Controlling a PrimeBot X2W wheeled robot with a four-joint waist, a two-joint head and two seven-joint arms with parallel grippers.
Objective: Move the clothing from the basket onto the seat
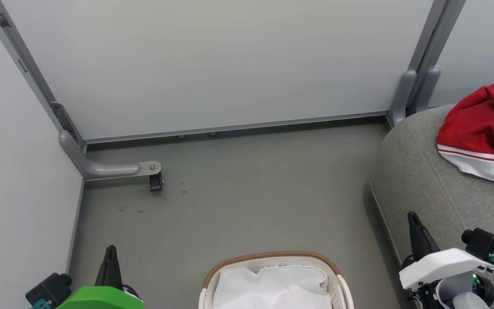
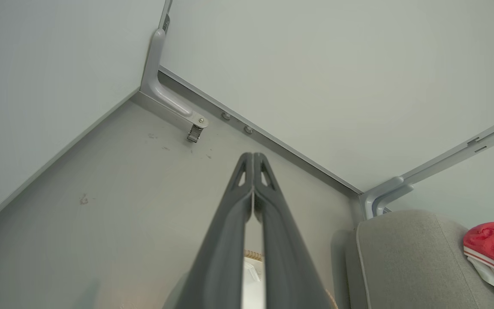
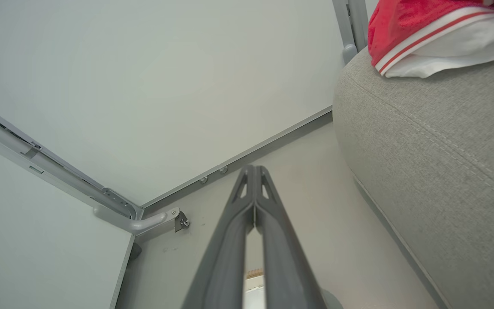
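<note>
Long dark fingers [image 2: 230, 223] of the left gripper [image 2: 252, 158] were pressed together tip to tip and held nothing, poised above the grey floor [image 1: 251, 193]. The right gripper [image 3: 253, 169] was likewise closed and empty, raised beside the rounded edge of the grey sofa cushion [image 1: 423, 171]. The red garment [image 1: 478, 124], with its white panel and striped trim, lay bunched on top of the cushion near its far corner. It was well apart from the laundry basket [image 1: 272, 256], which stood on the floor between the two arms. In the visible part of the basket lay a loose white garment, with no red among it; the basket's near end was cut off by the picture's lower edge. On that evidence the transfer looked unfinished, with the white garment still to be moved. Open floor stretched ahead to the pale partition panels [image 1: 212, 64], where a castor foot [image 1: 155, 182] jutted out at the left corner. The cushion's stitched edge crowded the right arm.
</note>
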